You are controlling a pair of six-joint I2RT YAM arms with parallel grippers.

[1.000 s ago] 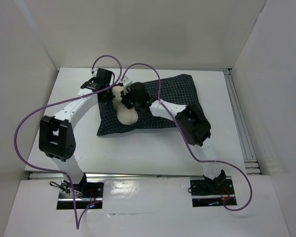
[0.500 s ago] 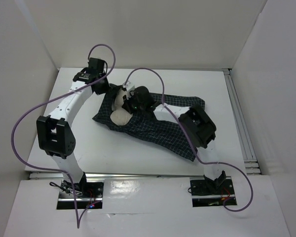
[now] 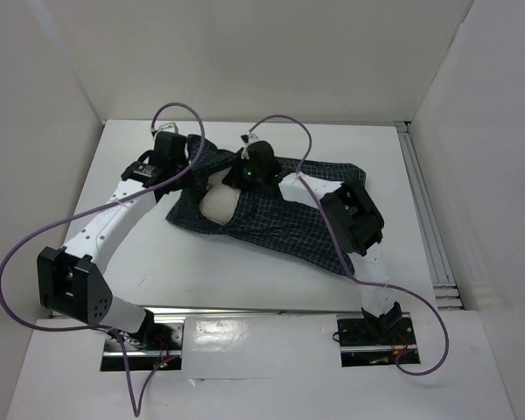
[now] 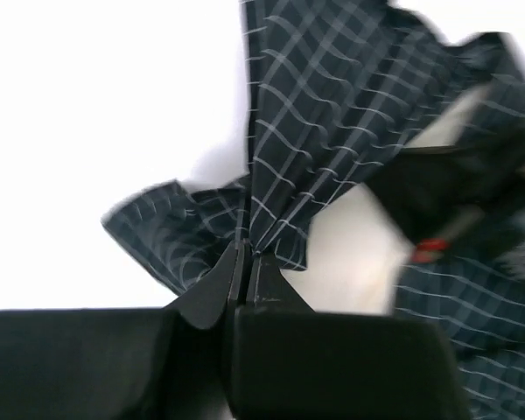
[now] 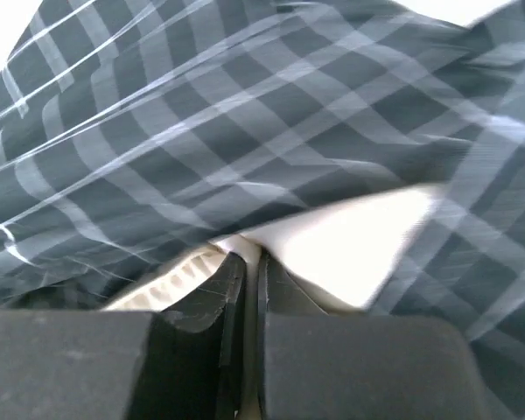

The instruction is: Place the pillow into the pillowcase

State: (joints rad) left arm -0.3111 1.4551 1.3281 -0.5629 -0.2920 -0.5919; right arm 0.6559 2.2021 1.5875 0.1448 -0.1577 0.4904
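The pillowcase (image 3: 284,223), dark navy with a white grid check, lies rumpled and stretched across the table from back left to front right. At its left end the cream pillow (image 3: 217,204) bulges out of the cloth. My left gripper (image 3: 191,168) is shut on a bunched fold of the pillowcase (image 4: 297,131), its tips (image 4: 246,255) pinching the cloth together. My right gripper (image 3: 234,182) sits over the pillow, shut on a thin edge of the pillow (image 5: 350,245), with the checked pillowcase (image 5: 245,114) draped over it. Part of the pillow is hidden under cloth.
White walls enclose the table (image 3: 157,271) on the left, back and right. A metal rail (image 3: 424,219) runs along the right edge. Purple cables (image 3: 280,122) loop above both arms. The right arm's black elbow (image 3: 354,219) rests over the pillowcase's right part.
The pillowcase, flat a second ago, has been dragged and stretched towards the front right. The left arm's elbow has swung down to the near left. Both grippers stay shut on cloth and pillow.
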